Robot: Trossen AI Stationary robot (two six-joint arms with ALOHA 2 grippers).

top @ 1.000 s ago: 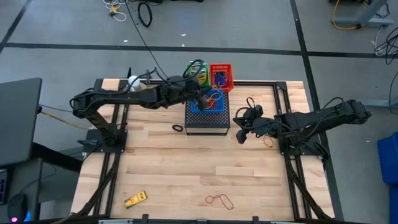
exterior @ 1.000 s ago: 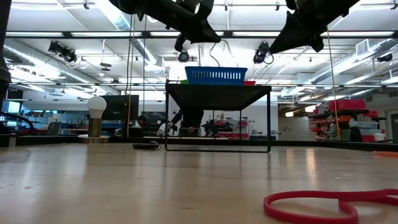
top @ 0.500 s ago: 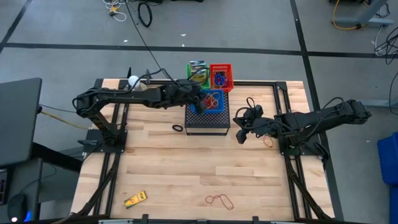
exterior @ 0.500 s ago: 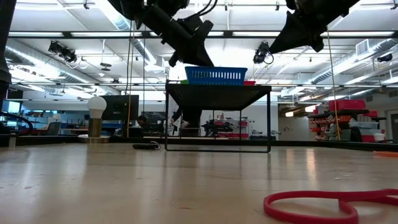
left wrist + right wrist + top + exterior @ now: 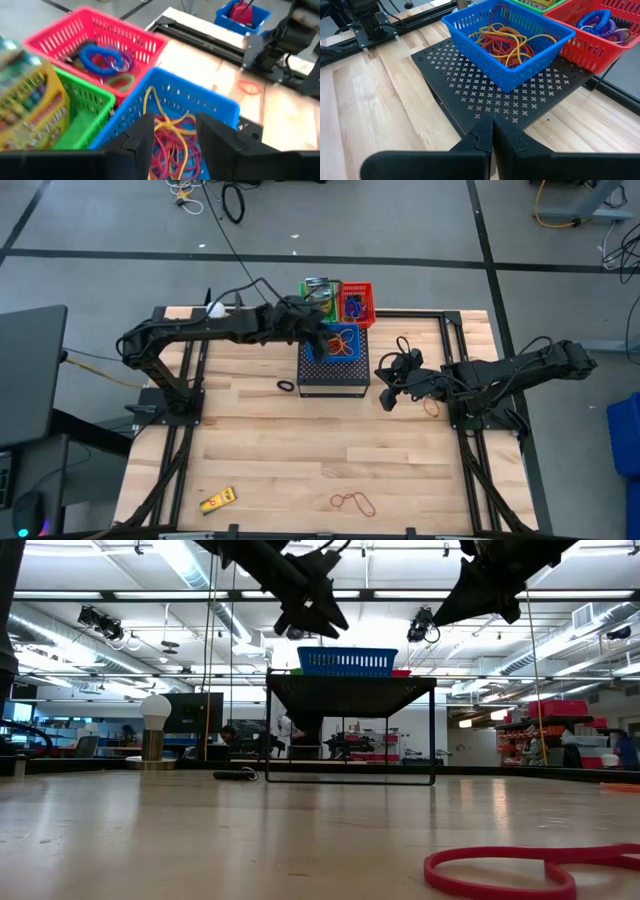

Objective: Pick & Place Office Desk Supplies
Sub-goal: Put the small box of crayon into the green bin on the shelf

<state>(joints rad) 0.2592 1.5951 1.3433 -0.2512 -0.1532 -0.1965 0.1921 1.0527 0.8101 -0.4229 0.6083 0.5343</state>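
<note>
Left wrist view: red and yellow rubber bands lie tangled in the blue basket atop the black mesh box. Left gripper hovers above them, fingers apart, empty. Right gripper waits pinched closed beside the box, holding nothing.

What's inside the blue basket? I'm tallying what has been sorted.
The blue basket holds a tangled heap of red, yellow and orange rubber bands; anything beneath the tangle is covered.

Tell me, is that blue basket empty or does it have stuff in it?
Not empty. The blue basket holds a tangle of red and yellow rubber bands, covering most of its floor with strands reaching up close to its rim.
</note>
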